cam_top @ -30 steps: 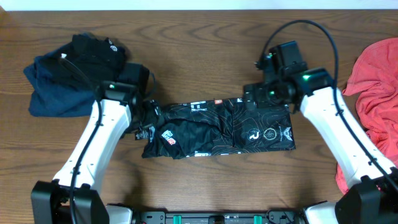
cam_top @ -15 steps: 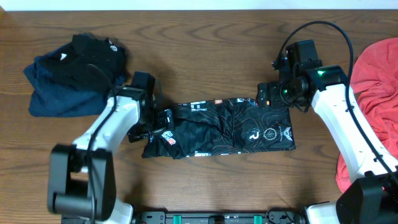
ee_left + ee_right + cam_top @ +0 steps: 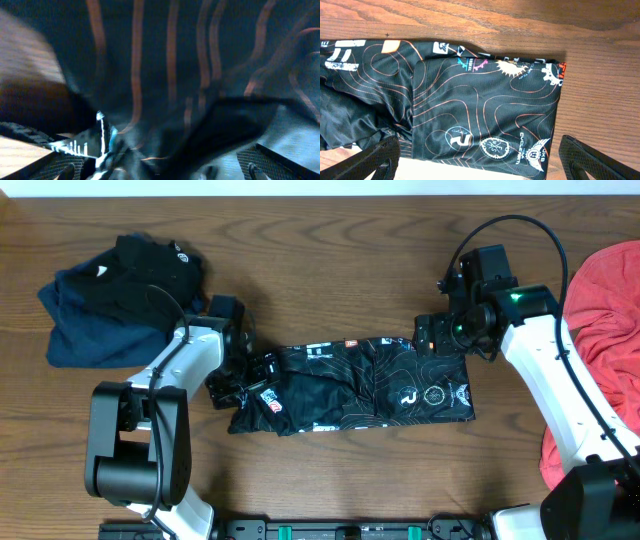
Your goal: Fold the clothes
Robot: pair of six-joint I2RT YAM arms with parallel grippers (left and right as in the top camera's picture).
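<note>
Black jersey (image 3: 370,385) folded into a long band, flat at mid-table (image 3: 330,240).
Left gripper (image 3: 252,375) spread wide at the band's rumpled left end, cloth bunched between the fingers; right gripper (image 3: 435,338) likewise spread wide, empty, over the band's upper right edge. Coral-red garment (image 3: 600,310) heaped well apart at far right.

Robotics lab bench: white robot arms (image 3: 560,400) at a wood-grain table (image 3: 330,240), clothes (image 3: 600,300) heaped outboard of the left gripper (image 3: 252,375) and the right gripper (image 3: 430,335).
</note>
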